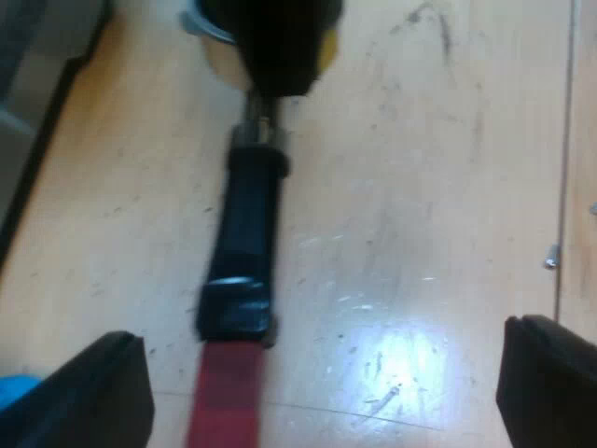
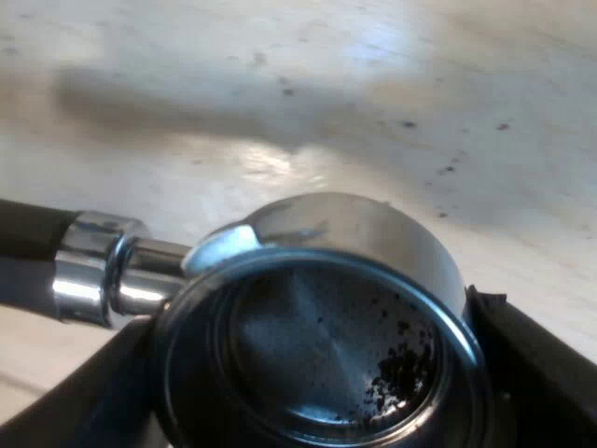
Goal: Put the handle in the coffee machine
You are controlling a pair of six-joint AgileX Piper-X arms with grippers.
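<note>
Right wrist view: clenches right gripper (image 2: 317, 392) around the holder (image 2: 354, 233) at its basket, apparently holding it above the table (image 1: 420, 187), and spreads left gripper (image 1: 317, 387) wide over the red-ended handle (image 1: 247, 233), seemingly for a grasp.

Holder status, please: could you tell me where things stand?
Left gripper open, astride the handle. Right gripper shut on metal holder's basket. Holder held, above the table.

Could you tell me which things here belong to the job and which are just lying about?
Job: metal holder, gripped by the right gripper; its red-ended handle; open left gripper.
Lying about: small metal bit on the table; a blue thing, unidentifiable.
</note>
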